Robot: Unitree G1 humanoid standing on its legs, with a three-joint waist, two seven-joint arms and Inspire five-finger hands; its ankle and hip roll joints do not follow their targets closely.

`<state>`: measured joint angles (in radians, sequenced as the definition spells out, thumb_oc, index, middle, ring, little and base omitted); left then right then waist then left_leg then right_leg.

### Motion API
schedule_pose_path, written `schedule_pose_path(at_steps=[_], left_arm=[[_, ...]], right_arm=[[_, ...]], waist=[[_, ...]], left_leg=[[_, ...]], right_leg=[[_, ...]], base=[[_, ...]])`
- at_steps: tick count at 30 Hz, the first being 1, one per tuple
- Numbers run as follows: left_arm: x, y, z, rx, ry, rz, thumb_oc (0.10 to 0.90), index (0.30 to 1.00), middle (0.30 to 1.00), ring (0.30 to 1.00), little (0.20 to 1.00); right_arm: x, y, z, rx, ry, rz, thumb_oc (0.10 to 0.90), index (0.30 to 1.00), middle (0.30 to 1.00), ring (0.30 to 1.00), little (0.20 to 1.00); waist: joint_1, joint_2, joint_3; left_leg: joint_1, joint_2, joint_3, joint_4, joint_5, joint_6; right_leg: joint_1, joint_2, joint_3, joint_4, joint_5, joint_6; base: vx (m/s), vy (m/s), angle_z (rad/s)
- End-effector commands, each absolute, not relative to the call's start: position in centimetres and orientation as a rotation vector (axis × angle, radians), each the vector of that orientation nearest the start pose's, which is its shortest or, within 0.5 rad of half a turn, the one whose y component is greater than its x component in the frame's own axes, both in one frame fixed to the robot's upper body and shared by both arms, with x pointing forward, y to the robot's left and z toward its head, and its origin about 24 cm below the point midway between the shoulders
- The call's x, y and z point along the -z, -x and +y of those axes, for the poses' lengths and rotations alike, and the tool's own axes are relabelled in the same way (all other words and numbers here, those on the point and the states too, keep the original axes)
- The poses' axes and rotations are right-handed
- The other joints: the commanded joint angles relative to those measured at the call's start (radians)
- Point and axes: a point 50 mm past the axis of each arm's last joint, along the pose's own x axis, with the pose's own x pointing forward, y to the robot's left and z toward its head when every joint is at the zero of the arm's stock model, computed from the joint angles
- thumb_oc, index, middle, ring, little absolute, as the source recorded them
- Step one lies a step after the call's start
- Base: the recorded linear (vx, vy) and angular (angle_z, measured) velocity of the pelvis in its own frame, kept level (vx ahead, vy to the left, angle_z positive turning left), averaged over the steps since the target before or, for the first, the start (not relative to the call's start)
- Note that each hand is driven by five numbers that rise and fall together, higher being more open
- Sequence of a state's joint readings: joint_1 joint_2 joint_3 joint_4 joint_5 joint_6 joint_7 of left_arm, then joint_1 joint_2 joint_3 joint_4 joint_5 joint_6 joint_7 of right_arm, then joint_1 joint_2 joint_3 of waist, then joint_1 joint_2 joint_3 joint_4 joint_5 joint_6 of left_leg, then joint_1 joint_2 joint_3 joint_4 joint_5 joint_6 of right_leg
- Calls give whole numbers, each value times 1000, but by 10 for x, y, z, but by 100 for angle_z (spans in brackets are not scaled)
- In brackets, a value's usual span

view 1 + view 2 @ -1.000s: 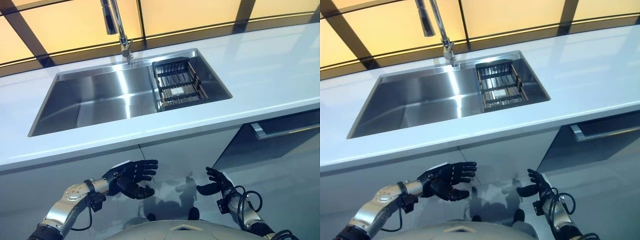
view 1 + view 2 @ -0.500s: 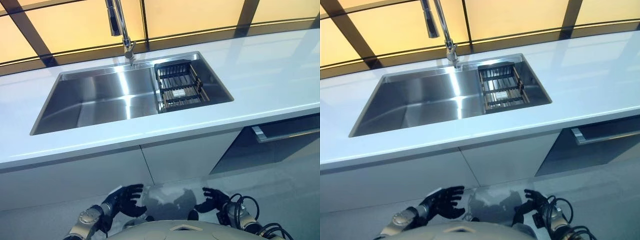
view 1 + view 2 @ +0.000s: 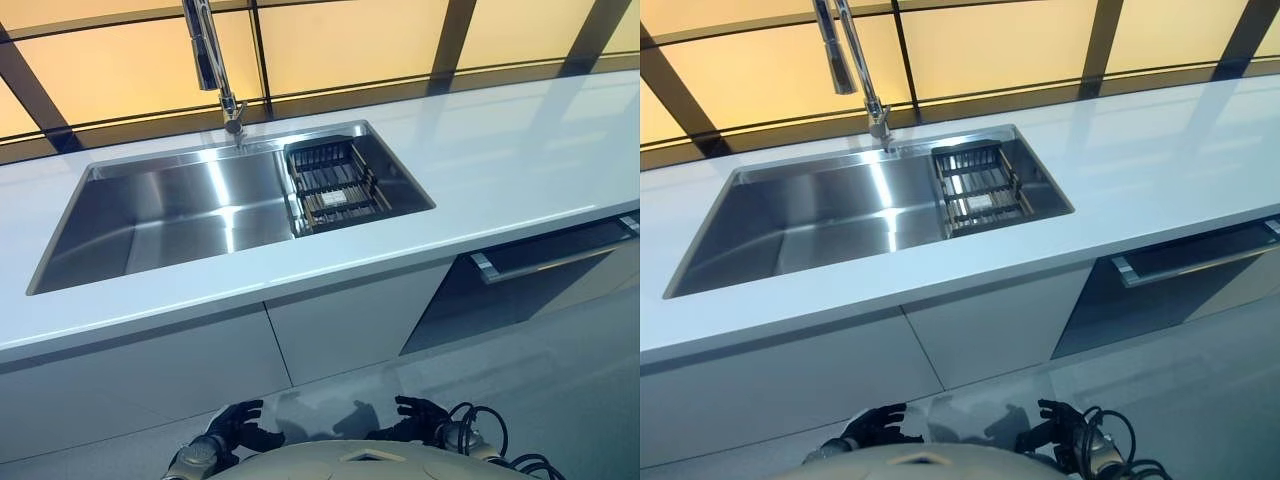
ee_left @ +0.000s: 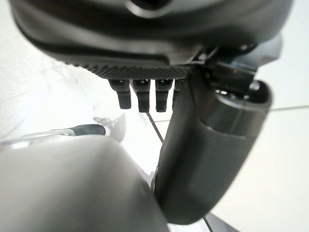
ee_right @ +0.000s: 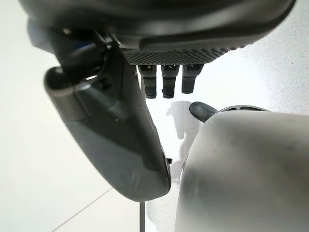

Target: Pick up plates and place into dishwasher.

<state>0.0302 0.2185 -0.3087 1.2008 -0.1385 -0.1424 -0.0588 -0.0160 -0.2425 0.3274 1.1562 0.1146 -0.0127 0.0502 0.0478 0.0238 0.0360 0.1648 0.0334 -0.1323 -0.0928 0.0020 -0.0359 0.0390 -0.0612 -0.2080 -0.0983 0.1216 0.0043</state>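
**Hands low, no plate held**

While both hands hang low in front of the cabinets, I see the left hand (image 3: 238, 428) and right hand (image 3: 412, 422) with fingers relaxed, holding nothing. Sink (image 3: 150, 215) is set into the counter (image 3: 520, 160), faucet (image 3: 208, 55) at its back edge. Dish rack (image 3: 332, 184) sits in the sink's right end. Dishwasher (image 3: 540, 270) is under the counter's right end, door closed.

Both robot hands are seen as matte black: the left robot hand (image 3: 238, 428) and right robot hand (image 3: 415, 422). Blocky segmented fingers (image 4: 143, 98), a thick rounded thumb (image 4: 207, 159) and a finely ribbed palm edge are shown.
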Motion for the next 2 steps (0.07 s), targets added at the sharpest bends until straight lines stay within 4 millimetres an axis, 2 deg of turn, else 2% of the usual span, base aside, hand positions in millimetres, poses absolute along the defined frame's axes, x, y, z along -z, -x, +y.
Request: schedule_pose_path(at_steps=[1,2], left_arm=[[163,-101,205,62,-226,1116,800,900,900,900,900],[163,-101,205,58,-225,1114,800,900,900,900,900]], right_arm=[[155,-129,-192,-212,275,1058,800,900,900,900,900],[155,-129,-192,-213,274,1055,800,900,900,900,900]], waist=[[-8,-28,41],[-9,-28,41]], left_leg=[[-61,-59,91,5,21,61],[-61,-59,91,5,21,61]], right_leg=[[93,9,45,20,-91,40],[93,9,45,20,-91,39]], base=[[0,0,0],[0,0,0]])
